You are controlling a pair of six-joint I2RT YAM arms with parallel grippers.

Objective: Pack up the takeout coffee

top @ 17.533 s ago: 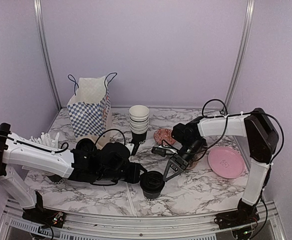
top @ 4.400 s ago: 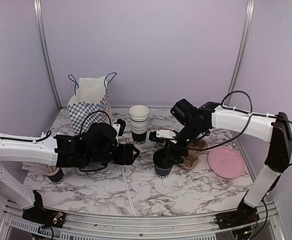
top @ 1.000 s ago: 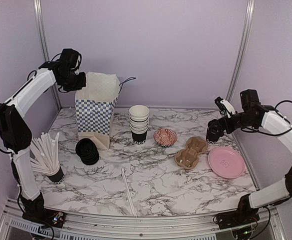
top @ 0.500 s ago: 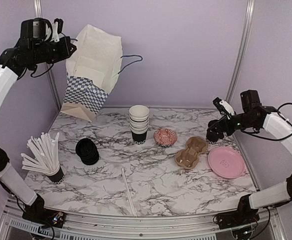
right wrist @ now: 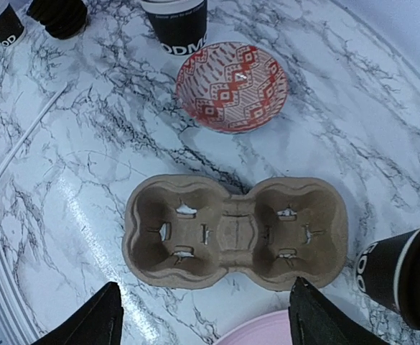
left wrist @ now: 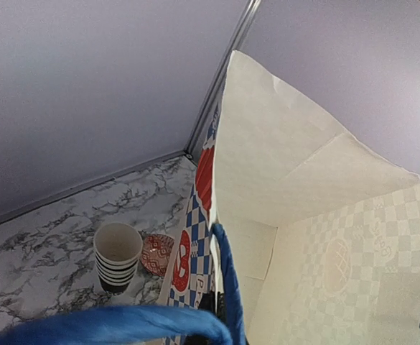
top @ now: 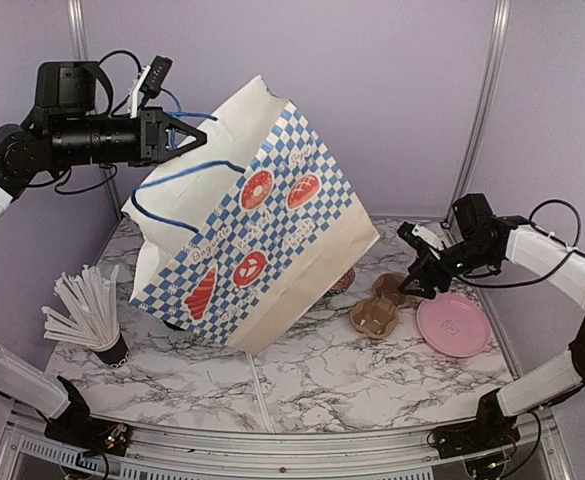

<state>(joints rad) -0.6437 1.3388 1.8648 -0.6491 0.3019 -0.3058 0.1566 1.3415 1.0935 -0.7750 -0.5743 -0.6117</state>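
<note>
The takeout coffee [right wrist: 385, 277], a black cup with white print near its base and a black lid, stands just right of the brown two-cup carrier [right wrist: 235, 233] at the edge of the right wrist view. I cannot pick it out in the top view. My right gripper [top: 412, 280] hangs open and empty over the carrier [top: 377, 310], one finger on each side. My left gripper [top: 187, 132] is high at the left, shut on the blue handle [left wrist: 231, 287] of the checked paper bag [top: 262, 250]. The bag hangs tilted above the table, and its mouth [left wrist: 317, 215] shows an empty inside.
A stack of white-rimmed cups [left wrist: 116, 255] and a red patterned bowl [right wrist: 231, 86] stand behind the carrier. A pink plate [top: 454, 322] lies at the right. A cup of straws [top: 87, 315] stands at the left. A loose straw [right wrist: 23, 140] and a stack of lids [right wrist: 59, 14] lie on the marble.
My left arm has swung the bag out over the middle of the table, tilted with its doughnut side showing. My right gripper has moved up over the carrier.
</note>
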